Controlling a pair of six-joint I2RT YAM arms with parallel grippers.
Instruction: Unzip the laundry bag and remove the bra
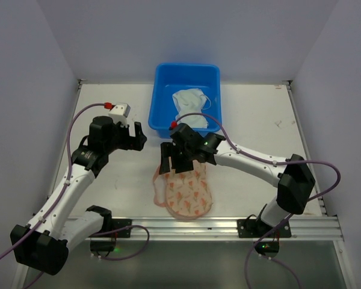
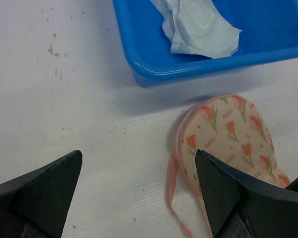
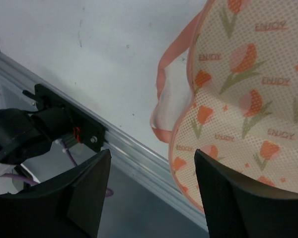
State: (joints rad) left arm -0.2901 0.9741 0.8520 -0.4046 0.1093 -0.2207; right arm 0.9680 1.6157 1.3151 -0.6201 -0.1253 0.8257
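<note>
Flat cream peanut-shaped fabric laundry bag (image 1: pixel 186 194) with orange tulip print and pink zipper edging lies on the white desk (image 1: pixel 120 180), lower centre of the top view, near the front metal rail (image 1: pixel 228 224). Pale mint-white soft fabric bra (image 1: pixel 189 107) sits in the blue plastic tub (image 1: pixel 186 66) at upper centre, apart from the bag. Left tool (image 1: pixel 134 137) is left of centre, fingers spread wide, holding nothing. Right tool (image 1: pixel 174 164) sits over the bag's upper end, also wide open and empty.
</note>
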